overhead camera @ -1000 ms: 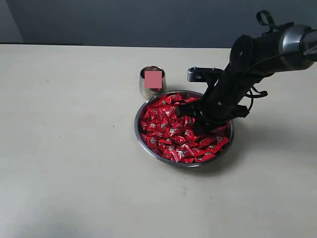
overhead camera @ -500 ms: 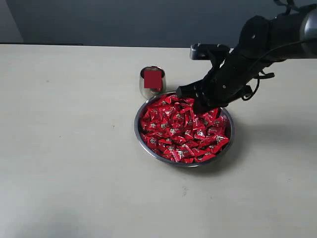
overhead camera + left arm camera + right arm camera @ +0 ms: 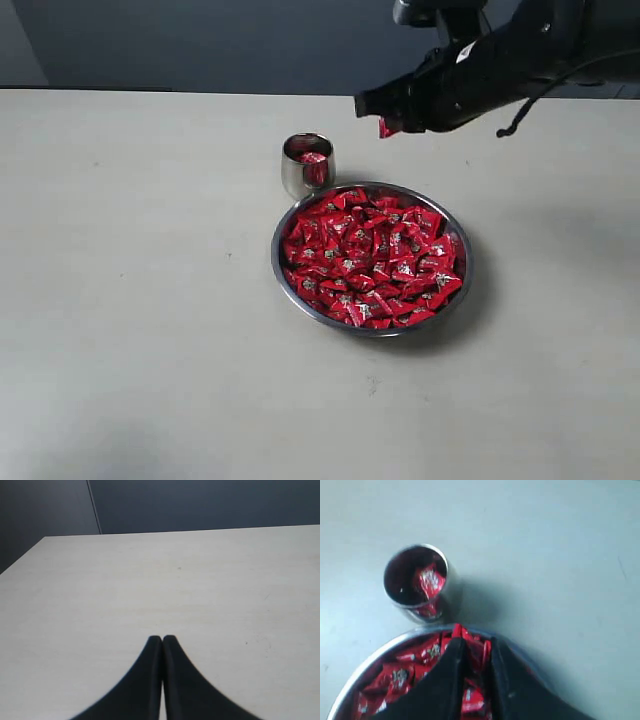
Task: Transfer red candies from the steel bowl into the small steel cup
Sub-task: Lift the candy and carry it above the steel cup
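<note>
The steel bowl (image 3: 274, 258) sits mid-table, heaped with red candies (image 3: 370, 255). Just behind its left rim stands the small steel cup (image 3: 306, 172), holding at least one red candy (image 3: 314, 160). My right gripper (image 3: 386, 118) hangs high above the bowl's far edge, to the right of the cup, shut on a red candy (image 3: 385, 128). In the right wrist view this held candy (image 3: 476, 650) is pinched between the black fingers (image 3: 451, 665), with the cup (image 3: 417, 582) and the bowl's rim (image 3: 377, 652) below. My left gripper (image 3: 162, 639) is shut and empty over bare table.
The pale table (image 3: 130, 300) stretches wide around the bowl and cup. A dark wall (image 3: 200, 40) runs along the table's far edge. The right arm (image 3: 520, 50) reaches in from the upper right.
My right gripper has lifted out of the bowl's right side, carrying a red candy up and back. The bowl and cup have stayed put.
</note>
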Controlling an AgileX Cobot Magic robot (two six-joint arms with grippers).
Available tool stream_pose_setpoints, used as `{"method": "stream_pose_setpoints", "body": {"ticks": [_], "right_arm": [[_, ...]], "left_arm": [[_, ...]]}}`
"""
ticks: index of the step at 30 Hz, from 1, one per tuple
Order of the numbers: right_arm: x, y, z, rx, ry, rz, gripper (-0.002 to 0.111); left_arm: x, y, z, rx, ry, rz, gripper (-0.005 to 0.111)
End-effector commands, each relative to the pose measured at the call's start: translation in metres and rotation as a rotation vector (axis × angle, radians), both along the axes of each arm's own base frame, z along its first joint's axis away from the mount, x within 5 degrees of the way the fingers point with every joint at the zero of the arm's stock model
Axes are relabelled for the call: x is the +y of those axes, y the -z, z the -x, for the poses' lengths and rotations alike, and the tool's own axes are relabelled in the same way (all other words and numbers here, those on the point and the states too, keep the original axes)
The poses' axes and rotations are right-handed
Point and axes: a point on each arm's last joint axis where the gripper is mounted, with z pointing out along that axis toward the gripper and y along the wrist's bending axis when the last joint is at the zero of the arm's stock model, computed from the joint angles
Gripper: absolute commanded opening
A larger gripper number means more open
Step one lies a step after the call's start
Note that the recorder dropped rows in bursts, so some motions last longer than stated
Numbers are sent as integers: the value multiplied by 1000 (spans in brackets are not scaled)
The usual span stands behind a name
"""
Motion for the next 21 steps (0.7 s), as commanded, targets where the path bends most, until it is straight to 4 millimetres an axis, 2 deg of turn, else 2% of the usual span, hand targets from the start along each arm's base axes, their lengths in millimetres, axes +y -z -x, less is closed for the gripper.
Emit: {"method": "stream_pose_setpoints", "body": {"ticks": [1,7,10,16,21], "right_arm": [[12,-12,-22,-63,-36,-5,-1],[39,-7,-56,4,-119,25,-1],[57,-8,-67,13,-178,43,-1],[89,4,-69,-2,-277,110,-1],[104,14,-61,-45,-336,199,-1]], "left_arm": [[0,1,0,-8,4,-3,0],[0,1,0,-8,4,-3,0],[0,1,0,-8,4,-3,0],[0,1,0,-8,4,-3,0],[0,1,0,-8,4,-3,0]]}}
